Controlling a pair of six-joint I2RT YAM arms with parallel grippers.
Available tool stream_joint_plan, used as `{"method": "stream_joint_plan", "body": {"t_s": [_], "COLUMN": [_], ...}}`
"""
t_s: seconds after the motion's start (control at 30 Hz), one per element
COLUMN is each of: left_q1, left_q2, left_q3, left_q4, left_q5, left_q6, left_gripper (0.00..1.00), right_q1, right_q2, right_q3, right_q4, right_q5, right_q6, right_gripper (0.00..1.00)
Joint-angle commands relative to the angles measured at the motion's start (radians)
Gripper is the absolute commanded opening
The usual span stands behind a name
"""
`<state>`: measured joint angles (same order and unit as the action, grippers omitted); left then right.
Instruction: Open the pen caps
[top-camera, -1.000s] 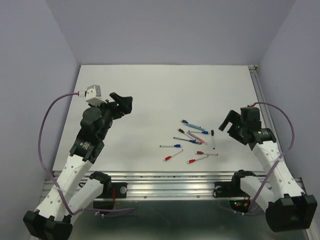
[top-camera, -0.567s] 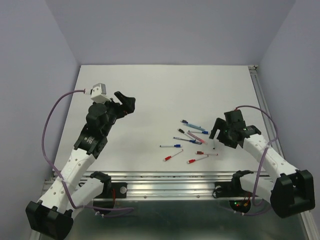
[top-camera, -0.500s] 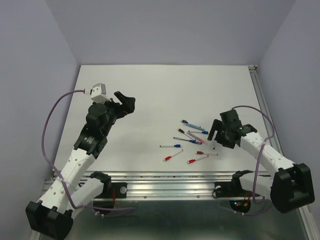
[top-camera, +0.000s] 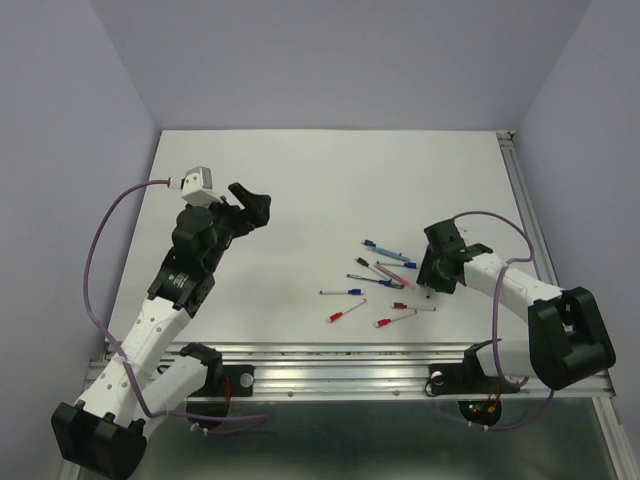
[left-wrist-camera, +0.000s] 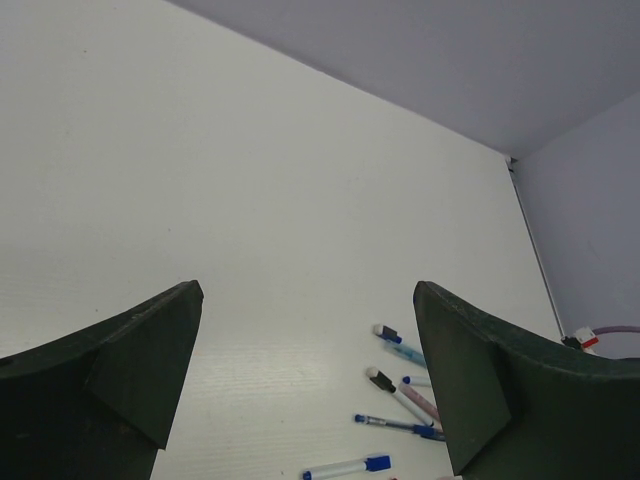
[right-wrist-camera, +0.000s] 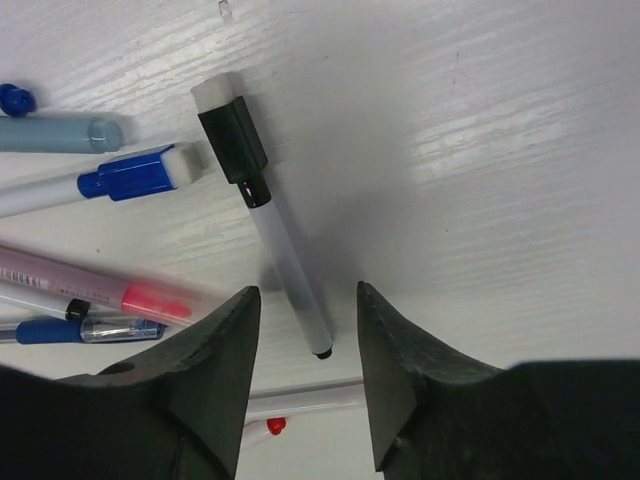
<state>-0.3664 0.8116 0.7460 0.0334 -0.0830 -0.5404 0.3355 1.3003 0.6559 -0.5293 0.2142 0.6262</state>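
Observation:
Several thin pens (top-camera: 385, 280) lie scattered right of the table's middle, with blue, red and black caps. My right gripper (top-camera: 432, 273) is down over the pile's right side. In the right wrist view its open jaws (right-wrist-camera: 307, 295) straddle the tail end of a white pen (right-wrist-camera: 285, 260) with a black cap (right-wrist-camera: 232, 138); a gap shows on each side of the barrel. A blue cap (right-wrist-camera: 135, 172) lies beside it. My left gripper (top-camera: 252, 208) hangs wide open above the table's left part, far from the pens; its wrist view (left-wrist-camera: 308, 290) shows a black-capped pen (left-wrist-camera: 385, 385) in the distance.
A pink-marked pen (right-wrist-camera: 100, 290) and a red-tipped pen (right-wrist-camera: 300, 395) lie close to the right fingers. A metal rail (top-camera: 350, 355) runs along the table's near edge. Purple walls close in the back and both sides.
The right arm swung left and down onto the pens, and its jaws narrowed around the black-capped pen's barrel. The left arm shifted slightly at first, then stayed still.

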Motion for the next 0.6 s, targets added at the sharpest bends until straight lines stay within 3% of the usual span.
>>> {"method": "stream_joint_plan", "body": {"t_s": [0.0, 0.37, 0.57], "left_q1": [0.001, 0.000, 0.000], "left_q2": [-0.003, 0.004, 0.023], "left_q3": [-0.010, -0.011, -0.010], "left_q4": [0.043, 0.045, 0.063], "left_q5": [0.006, 0.015, 0.077], "left_q6": [0.008, 0.013, 0.010], "left_gripper": [0.99, 0.99, 0.99], "right_q1": [0.010, 0.010, 0.008], "right_q2": [0.023, 0.022, -0.053], "right_q3": [-0.044, -0.056, 0.002], "right_q4": [0.078, 0.089, 0.031], "right_q5": [0.034, 0.108, 0.212], "right_q6": [0.004, 0.029, 0.030], "right_gripper": [0.46, 0.17, 0.07]}}
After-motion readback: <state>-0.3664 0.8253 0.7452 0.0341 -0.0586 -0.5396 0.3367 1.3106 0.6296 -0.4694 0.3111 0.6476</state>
